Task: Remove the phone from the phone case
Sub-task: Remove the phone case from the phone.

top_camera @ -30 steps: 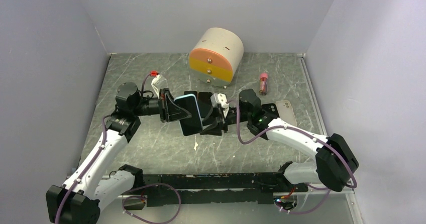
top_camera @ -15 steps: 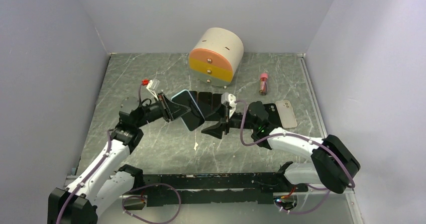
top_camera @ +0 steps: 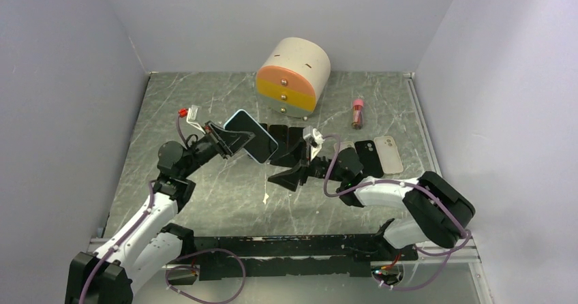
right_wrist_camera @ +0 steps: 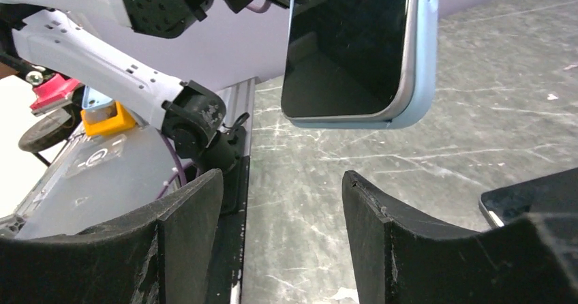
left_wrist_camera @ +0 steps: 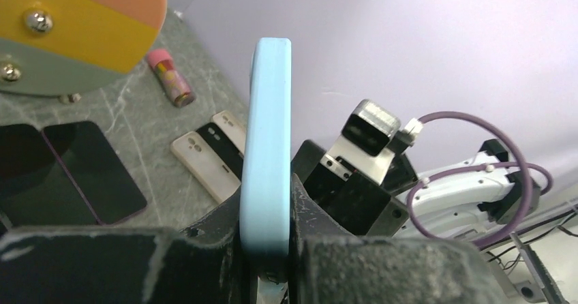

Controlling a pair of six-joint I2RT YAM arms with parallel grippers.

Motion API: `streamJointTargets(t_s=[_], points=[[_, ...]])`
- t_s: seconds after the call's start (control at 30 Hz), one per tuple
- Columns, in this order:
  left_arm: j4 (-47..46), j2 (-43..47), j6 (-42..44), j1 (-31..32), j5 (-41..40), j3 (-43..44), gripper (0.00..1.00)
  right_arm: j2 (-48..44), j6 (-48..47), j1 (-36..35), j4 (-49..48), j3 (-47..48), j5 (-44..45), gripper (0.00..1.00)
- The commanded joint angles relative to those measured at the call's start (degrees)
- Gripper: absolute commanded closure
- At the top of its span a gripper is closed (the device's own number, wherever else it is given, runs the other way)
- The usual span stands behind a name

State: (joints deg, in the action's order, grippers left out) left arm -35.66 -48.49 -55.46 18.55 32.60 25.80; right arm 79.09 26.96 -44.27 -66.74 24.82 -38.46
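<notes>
A: The left gripper [left_wrist_camera: 267, 248] was clamped tight on the light-blue phone case [left_wrist_camera: 267, 140], with the phone [right_wrist_camera: 347, 45] inside it, raised above the marbled table [top_camera: 211, 195].
B: And the right gripper [right_wrist_camera: 283, 208]?
A: Its jaws stood well apart, holding nothing, just beneath the case's lower end.

Grey marble-patterned tabletop [top_camera: 204, 99] enclosed by plain lilac walls [top_camera: 68, 79]. At the back stands a cream, round-topped drawer unit [top_camera: 293, 79], its front banded pink, yellow and grey-green, with round metal knobs. To its right lies a small pink-capped tube [top_camera: 357, 113]. In front of the unit, three flat black handsets [top_camera: 283, 138] lie side by side, screens up. Further right, three phone covers form a row: cream [left_wrist_camera: 196, 159], black [top_camera: 371, 155], cream [top_camera: 390, 153]. A small white scrap [top_camera: 264, 197] lies nearer the front edge.
</notes>
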Motion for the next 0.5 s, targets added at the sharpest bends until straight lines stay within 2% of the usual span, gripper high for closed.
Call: streamJointTargets(t_s=[0.0, 0.23, 0.47], points=[[-11.8, 0.1, -4.3, -0.1, -1.7, 0.2, 0.98, 1.6, 3.7, -0.9, -9.3, 2.4, 0.0, 0.32], [-17.3, -1.3, -8.5, 0.1, -1.6, -1.4, 0.97, 3.7, 5.8, -0.9, -13.9, 3.3, 2.5, 0.33], [-17.1, -0.9, -11.1, 0.9, -2.3, -1.4, 0.97, 5.8, 6.4, -0.9, -17.1, 5.5, 2.7, 0.37]])
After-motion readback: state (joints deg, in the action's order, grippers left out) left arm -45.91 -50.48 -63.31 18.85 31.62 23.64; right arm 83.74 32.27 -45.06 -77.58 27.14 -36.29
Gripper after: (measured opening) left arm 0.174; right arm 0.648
